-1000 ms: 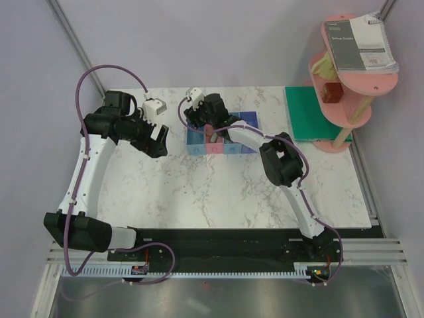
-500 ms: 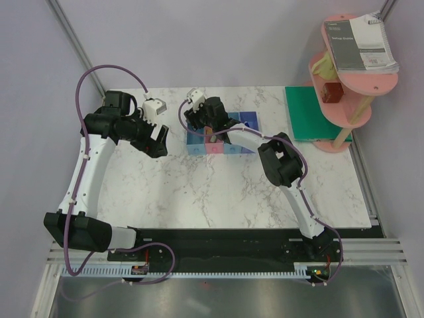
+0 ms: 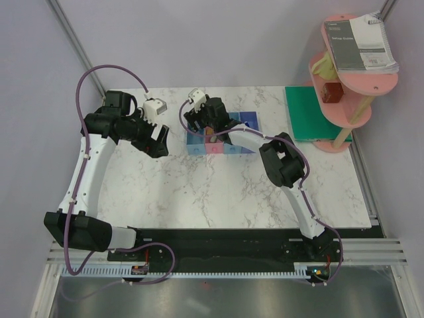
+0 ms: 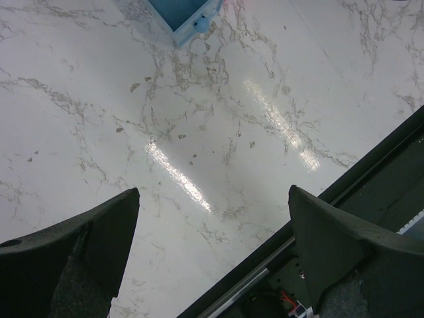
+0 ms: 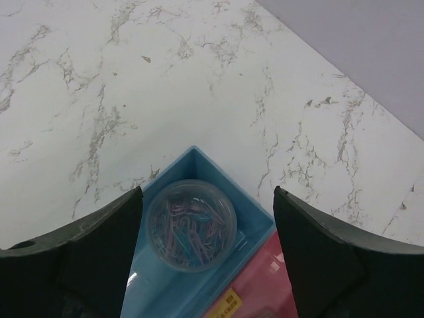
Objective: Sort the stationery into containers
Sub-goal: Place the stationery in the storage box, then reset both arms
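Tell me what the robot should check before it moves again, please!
1. Right gripper open: ok, jaws wide, nothing between them.
2. Clear tub of paper clips sitting in the light blue bin: ok.
3. Left gripper open and empty: ok, over the marble table.
4. Pink bin contents: cannot tell, mostly out of view.
5. Next item to fetch: cannot tell.
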{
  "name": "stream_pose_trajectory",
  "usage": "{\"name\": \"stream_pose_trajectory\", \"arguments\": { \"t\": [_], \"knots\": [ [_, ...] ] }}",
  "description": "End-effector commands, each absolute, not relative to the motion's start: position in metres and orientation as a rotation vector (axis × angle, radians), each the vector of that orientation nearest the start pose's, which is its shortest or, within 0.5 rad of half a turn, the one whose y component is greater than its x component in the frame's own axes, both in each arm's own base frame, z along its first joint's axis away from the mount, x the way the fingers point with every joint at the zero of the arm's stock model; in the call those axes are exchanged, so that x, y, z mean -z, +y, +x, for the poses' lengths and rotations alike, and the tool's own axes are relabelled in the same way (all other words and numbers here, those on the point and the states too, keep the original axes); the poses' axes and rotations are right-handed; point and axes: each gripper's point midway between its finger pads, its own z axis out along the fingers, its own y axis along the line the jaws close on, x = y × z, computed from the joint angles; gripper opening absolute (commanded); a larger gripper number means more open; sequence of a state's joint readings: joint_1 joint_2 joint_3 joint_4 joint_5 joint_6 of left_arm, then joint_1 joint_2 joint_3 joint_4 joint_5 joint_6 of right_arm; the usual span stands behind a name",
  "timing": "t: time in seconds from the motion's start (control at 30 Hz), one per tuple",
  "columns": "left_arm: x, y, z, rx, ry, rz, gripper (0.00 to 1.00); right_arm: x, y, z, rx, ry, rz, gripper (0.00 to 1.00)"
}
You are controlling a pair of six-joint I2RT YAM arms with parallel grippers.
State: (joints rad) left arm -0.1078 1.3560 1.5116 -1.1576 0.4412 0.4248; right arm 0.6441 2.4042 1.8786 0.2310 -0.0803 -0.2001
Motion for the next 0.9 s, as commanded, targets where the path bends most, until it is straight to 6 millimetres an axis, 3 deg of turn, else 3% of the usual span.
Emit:
{"name": "stream_pose_trajectory", "arguments": {
  "t": [0.0,0.17,0.2,0.27,0.3,0.37,0.4,0.47,0.5,0.57,0.63,0.67,0.73,0.77,0.87],
  "knots": [
    [-0.254,-0.094,0.288,0.459,2.324,0.818,1.0,-0.15,0.411,0.547,-0.355,1.623,-0.786,0.87],
    [-0.256,-0.095,0.29,0.465,2.318,0.813,1.0,-0.169,0.404,0.549,-0.314,1.622,-0.76,0.89],
    [-0.259,-0.096,0.291,0.465,2.309,0.812,1.0,-0.189,0.401,0.548,-0.308,1.599,-0.751,0.94],
    [-0.263,-0.098,0.29,0.481,2.296,0.809,1.0,-0.208,0.389,0.546,-0.256,1.614,-0.732,0.98],
    [-0.267,-0.099,0.291,0.481,2.284,0.807,1.0,-0.241,0.382,0.544,-0.236,1.578,-0.72,0.98],
    [-0.271,-0.099,0.294,0.479,2.272,0.804,1.0,-0.26,0.366,0.536,-0.178,1.605,-0.727,0.98],
    [-0.277,-0.099,0.296,0.468,2.26,0.798,1.0,-0.293,0.352,0.53,-0.141,1.573,-0.717,0.98],
    [-0.284,-0.099,0.3,0.458,2.249,0.786,1.0,-0.305,0.328,0.518,-0.084,1.614,-0.747,0.98],
    [-0.293,-0.1,0.302,0.45,2.223,0.785,1.0,-0.333,0.313,0.505,-0.073,1.592,-0.744,0.98],
    [-0.302,-0.1,0.304,0.443,2.197,0.779,1.0,-0.352,0.28,0.482,-0.03,1.62,-0.804,0.98],
    [-0.314,-0.101,0.308,0.434,2.162,0.765,1.0,-0.357,0.26,0.463,-0.051,1.655,-0.87,0.98],
    [-0.319,-0.101,0.308,0.437,2.152,0.734,1.0,-0.358,0.23,0.448,-0.031,1.726,-0.878,0.98],
    [-0.326,-0.104,0.313,0.446,2.111,0.701,1.0,-0.358,0.193,0.435,-0.004,1.804,-0.87,0.98],
    [-0.334,-0.108,0.308,0.472,2.081,0.682,1.0,-0.354,0.176,0.412,-0.027,1.86,-0.888,0.98],
    [-0.329,-0.109,0.305,0.488,2.059,0.632,1.0,-0.349,0.129,0.376,-0.045,1.94,-0.855,0.98]
  ]
}}
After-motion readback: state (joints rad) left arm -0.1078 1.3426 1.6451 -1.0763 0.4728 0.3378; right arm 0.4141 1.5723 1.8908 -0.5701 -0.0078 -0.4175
